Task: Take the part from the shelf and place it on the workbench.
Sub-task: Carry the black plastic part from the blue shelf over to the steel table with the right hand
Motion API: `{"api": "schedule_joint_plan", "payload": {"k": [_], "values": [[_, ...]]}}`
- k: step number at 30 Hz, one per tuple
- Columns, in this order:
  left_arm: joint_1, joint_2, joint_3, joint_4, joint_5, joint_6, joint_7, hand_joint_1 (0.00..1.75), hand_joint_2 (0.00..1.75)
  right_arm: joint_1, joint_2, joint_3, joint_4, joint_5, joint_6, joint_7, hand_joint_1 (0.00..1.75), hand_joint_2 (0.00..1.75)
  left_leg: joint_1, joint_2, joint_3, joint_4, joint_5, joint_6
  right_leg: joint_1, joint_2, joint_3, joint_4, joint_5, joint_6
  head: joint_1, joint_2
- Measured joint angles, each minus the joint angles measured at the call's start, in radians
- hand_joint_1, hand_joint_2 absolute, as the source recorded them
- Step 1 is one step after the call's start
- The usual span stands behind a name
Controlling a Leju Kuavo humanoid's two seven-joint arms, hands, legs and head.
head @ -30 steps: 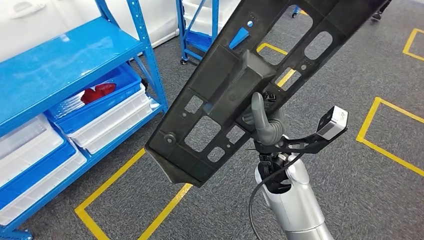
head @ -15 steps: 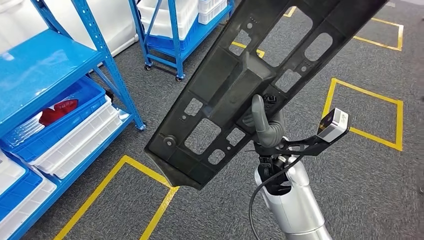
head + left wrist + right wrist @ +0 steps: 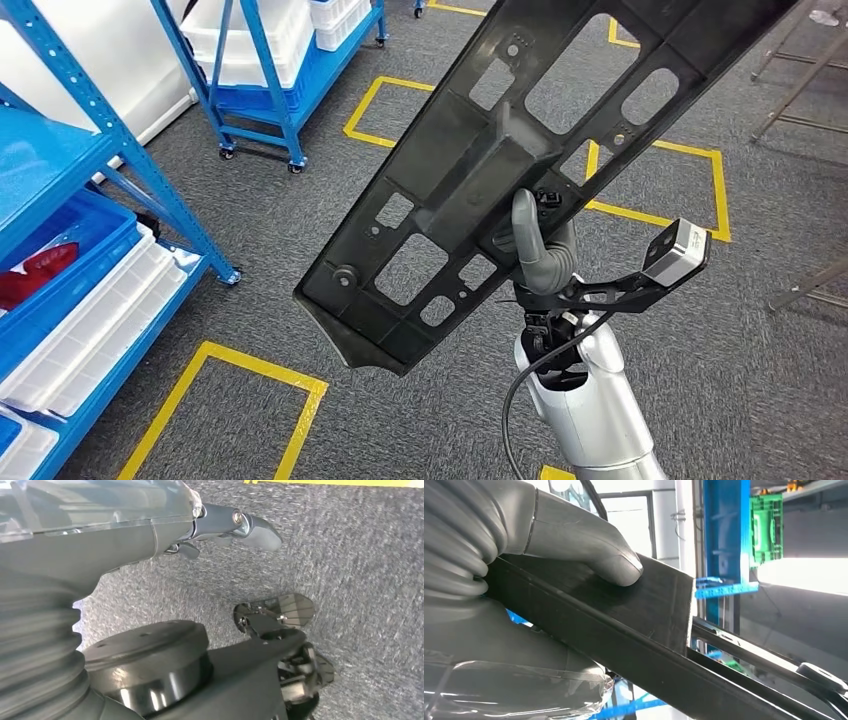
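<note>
A long flat black plastic panel with rectangular cut-outs (image 3: 500, 170) is held up off the floor by the right hand (image 3: 540, 255), tilted diagonally, its far end running out past the top right of the head view. It is clear of shelf and floor, with grey carpet seen through the cut-outs. The grip is near the panel's middle, beside a raised boxy section: the thick grey thumb (image 3: 589, 550) is pressed flat on one face, and the rest of the right hand is wrapped under the opposite edge, as seen in the right wrist view. The silver right forearm (image 3: 590, 410) comes up from below, with the wrist camera on its black bracket (image 3: 675, 255) projecting to the side.

The left hand (image 3: 230, 525) is seen in the left wrist view over grey carpet; nothing is held. The fingers are spread open.

A blue metal shelving rack (image 3: 60, 170) is seen at the left of the head view, loaded with white plastic trays (image 3: 90, 320) and a blue bin (image 3: 55, 260) containing a red item (image 3: 30, 270). A second blue wheeled rack (image 3: 280, 90) with white bins is further back. Yellow tape rectangles (image 3: 660, 180) are marked on the grey carpet floor (image 3: 300, 250).
</note>
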Motion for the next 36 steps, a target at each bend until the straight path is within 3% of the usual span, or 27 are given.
{"api": "schedule_joint_plan", "payload": {"k": [1, 3, 5, 6, 7, 8, 10, 12, 14, 15, 17, 19, 21, 22, 23, 25, 27, 29, 30, 32, 34, 36], "values": [[-0.002, 0.000, 0.000, 0.000, 0.000, 0.001, 0.000, 0.00, 1.75, 0.000, 0.000, 0.000, -0.002, 0.000, 0.002, 0.000, 1.75, 1.75, 0.001, -0.018, -0.007, 0.022, -0.017, -0.004, -0.004, 0.011, 0.003, -0.006, 0.003, -0.006, 0.000, 0.000], [0.000, 0.000, 0.000, 0.000, 0.000, 0.003, 0.000, 0.00, 1.75, 0.000, 0.001, -0.001, -0.005, 0.000, 0.005, -0.001, 1.75, 1.75, 0.006, -0.070, -0.051, 0.124, -0.074, -0.009, -0.008, 0.033, 0.006, -0.011, 0.006, -0.013, 0.000, 0.000], [0.005, 0.001, 0.000, 0.000, 0.000, 0.005, 0.000, 0.00, 1.75, 0.003, 0.002, -0.001, -0.005, 0.000, 0.007, -0.001, 1.75, 1.75, 0.007, -0.092, -0.113, 0.249, -0.120, -0.012, -0.008, 0.059, 0.006, -0.010, 0.006, -0.016, 0.000, 0.000], [0.007, 0.001, 0.000, 0.000, 0.000, 0.006, 0.000, 0.00, 1.75, 0.005, 0.002, -0.001, -0.005, 0.000, 0.007, -0.001, 1.75, 1.75, 0.008, -0.095, -0.130, 0.275, -0.118, -0.014, -0.009, 0.074, 0.006, -0.009, 0.006, -0.016, 0.000, 0.000], [0.008, 0.001, 0.000, 0.000, 0.000, 0.007, 0.000, 0.00, 1.75, 0.007, 0.002, -0.001, -0.005, 0.000, 0.007, -0.001, 1.75, 1.75, 0.010, -0.098, -0.129, 0.263, -0.095, -0.016, -0.009, 0.089, 0.007, -0.007, 0.005, -0.015, 0.000, 0.000], [0.008, 0.001, 0.000, 0.000, 0.000, 0.008, 0.000, 0.00, 1.75, 0.008, 0.002, -0.001, -0.005, 0.001, 0.006, -0.001, 1.75, 1.75, 0.013, -0.104, -0.111, 0.213, -0.057, -0.017, -0.011, 0.104, 0.007, -0.003, 0.004, -0.012, 0.000, 0.000], [0.008, 0.001, 0.000, 0.000, -0.001, 0.009, 0.000, 0.00, 1.75, 0.009, 0.002, -0.001, -0.008, 0.001, 0.004, -0.002, 1.75, 1.75, 0.022, -0.148, -0.059, 0.086, 0.006, -0.018, -0.013, 0.132, 0.003, 0.010, -0.002, -0.002, 0.000, 0.000], [0.009, 0.001, -0.001, 0.000, -0.001, 0.009, 0.000, 0.00, 1.75, 0.011, 0.003, -0.001, -0.013, 0.002, 0.001, -0.004, 1.75, 1.75, 0.025, -0.187, -0.034, 0.026, 0.019, -0.013, -0.016, 0.156, -0.009, 0.019, -0.003, 0.013, 0.000, 0.000], [0.008, 0.000, -0.001, 0.000, 0.001, 0.009, -0.001, 0.00, 1.75, 0.016, 0.003, -0.002, -0.017, 0.004, -0.002, -0.005, 1.75, 1.75, 0.022, -0.177, -0.032, 0.022, 0.018, 0.000, -0.020, 0.180, -0.018, 0.018, 0.003, 0.028, 0.000, 0.000], [0.007, 0.001, -0.001, 0.000, 0.003, 0.009, -0.002, 0.00, 1.75, 0.019, 0.002, -0.002, -0.019, 0.004, -0.002, -0.006, 1.75, 1.75, 0.022, -0.166, -0.030, 0.018, 0.021, 0.008, -0.020, 0.172, -0.021, 0.021, 0.001, 0.034, 0.000, 0.000], [0.006, 0.001, 0.000, 0.000, 0.006, 0.009, -0.005, 0.00, 1.75, 0.016, 0.002, -0.003, -0.021, 0.004, -0.002, -0.006, 1.75, 1.75, 0.022, -0.139, -0.026, 0.011, 0.025, 0.023, -0.018, 0.121, -0.047, 0.075, -0.029, 0.042, 0.000, 0.000], [0.009, 0.001, 0.000, 0.000, 0.008, 0.008, -0.007, 0.00, 1.75, 0.012, 0.002, -0.004, -0.021, 0.005, -0.003, -0.006, 1.75, 1.75, 0.016, -0.110, -0.025, 0.010, 0.024, 0.032, -0.018, 0.063, -0.109, 0.203, -0.089, 0.047, 0.001, 0.000], [0.012, 0.002, 0.000, 0.000, 0.009, 0.008, -0.007, 0.00, 1.75, 0.013, 0.002, -0.004, -0.021, 0.004, -0.003, -0.006, 1.75, 1.75, 0.012, -0.081, -0.025, 0.010, 0.022, 0.034, -0.019, 0.047, -0.157, 0.299, -0.118, 0.049, 0.001, 0.000], [0.012, 0.002, 0.000, 0.000, 0.009, 0.008, -0.007, 0.00, 1.75, 0.014, 0.002, -0.004, -0.020, 0.004, -0.004, -0.006, 1.75, 1.75, 0.010, -0.068, -0.025, 0.010, 0.021, 0.035, -0.019, 0.043, -0.153, 0.292, -0.105, 0.048, 0.001, 0.000], [0.011, 0.002, 0.000, 0.000, 0.009, 0.008, -0.007, 0.00, 1.75, 0.014, 0.002, -0.004, -0.020, 0.004, -0.004, -0.006, 1.75, 1.75, 0.009, -0.055, -0.023, 0.010, 0.019, 0.034, -0.018, 0.036, -0.127, 0.245, -0.077, 0.045, 0.001, 0.000], [0.009, 0.001, 0.000, 0.000, 0.009, 0.008, -0.007, 0.00, 1.75, 0.011, 0.002, -0.004, -0.021, 0.005, -0.004, -0.006, 1.75, 1.75, 0.005, -0.033, -0.017, 0.010, 0.015, 0.030, -0.008, -0.005, -0.046, 0.100, -0.022, 0.031, 0.001, 0.000], [0.009, 0.001, 0.000, 0.000, 0.009, 0.008, -0.008, 0.00, 1.75, 0.007, 0.003, -0.004, -0.021, 0.004, -0.003, -0.006, 1.75, 1.75, 0.001, -0.016, -0.013, 0.009, 0.010, 0.022, 0.005, -0.034, -0.005, 0.021, -0.006, 0.018, 0.001, 0.000], [0.009, 0.000, 0.000, 0.000, 0.009, 0.008, -0.008, 0.00, 1.75, 0.006, 0.002, -0.004, -0.022, 0.004, -0.003, -0.006, 1.75, 1.75, 0.000, 0.004, -0.007, 0.004, 0.008, 0.012, 0.009, -0.019, -0.005, 0.011, -0.006, 0.009, 0.000, 0.000], [0.007, 0.000, 0.000, 0.000, 0.009, 0.008, -0.008, 0.00, 1.75, 0.006, 0.002, -0.005, -0.022, 0.004, -0.003, -0.006, 1.75, 1.75, 0.000, 0.003, -0.004, 0.004, 0.004, 0.006, 0.006, -0.007, -0.003, 0.005, -0.003, 0.005, 0.000, 0.000], [0.005, 0.000, 0.000, 0.000, 0.009, 0.008, -0.008, 0.00, 1.75, 0.004, 0.003, -0.005, -0.024, 0.004, -0.003, -0.007, 1.75, 1.75, 0.002, -0.034, -0.016, 0.041, -0.026, -0.001, -0.002, 0.015, 0.005, -0.010, 0.006, -0.005, 0.000, 0.000], [0.008, 0.000, 0.000, 0.000, 0.009, 0.008, -0.009, 0.00, 1.75, 0.002, 0.004, -0.005, -0.024, 0.004, -0.003, -0.007, 1.75, 1.75, 0.005, -0.083, -0.069, 0.157, -0.087, -0.004, -0.006, 0.038, 0.007, -0.014, 0.009, -0.011, 0.000, 0.000], [0.012, 0.000, 0.000, 0.000, 0.010, 0.008, -0.009, 0.00, 1.75, 0.004, 0.005, -0.005, -0.022, 0.004, -0.003, -0.006, 1.75, 1.75, 0.005, -0.096, -0.128, 0.269, -0.121, -0.006, -0.006, 0.066, 0.007, -0.012, 0.009, -0.012, 0.000, 0.000]]}}
